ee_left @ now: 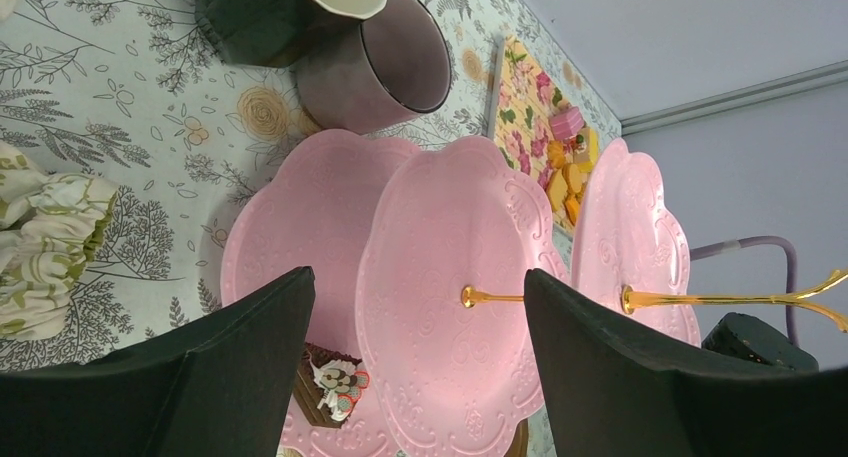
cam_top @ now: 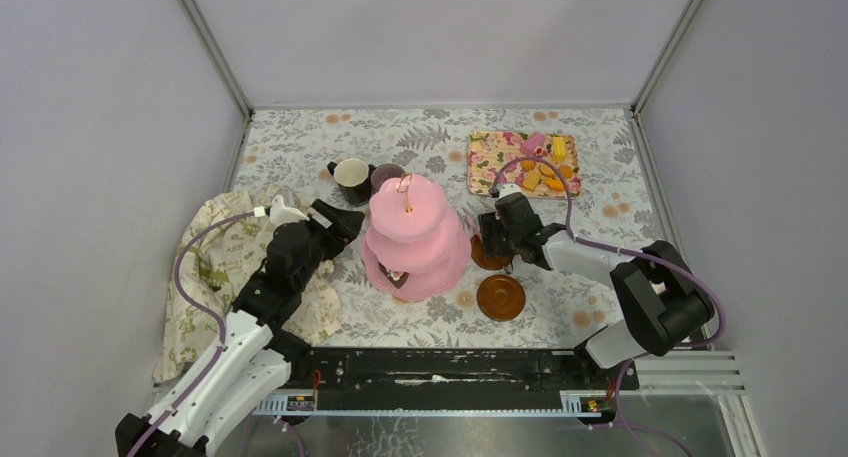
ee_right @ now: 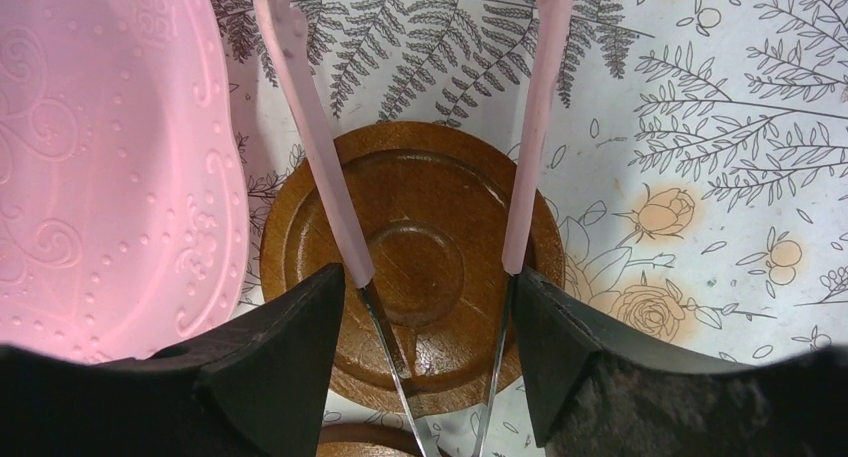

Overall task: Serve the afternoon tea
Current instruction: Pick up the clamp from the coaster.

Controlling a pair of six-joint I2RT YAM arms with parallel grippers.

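my left gripper (ee_left: 418,289) faces the stand (cam_top: 415,239), jaws wide, empty; right of the stand my right gripper (ee_right: 428,282) points down, gripping tongs (ee_right: 320,167) above a saucer (ee_right: 440,162).

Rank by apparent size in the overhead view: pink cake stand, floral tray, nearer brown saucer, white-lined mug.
1. pink cake stand
2. floral tray
3. nearer brown saucer and white-lined mug look alike; unranked.

Right wrist view: pink tongs (ee_right: 322,167) tips run off the top edge. Top view: one saucer (cam_top: 483,260) partly occluded, sweets (cam_top: 532,179) on tray (cam_top: 488,155) too small to tell apart.
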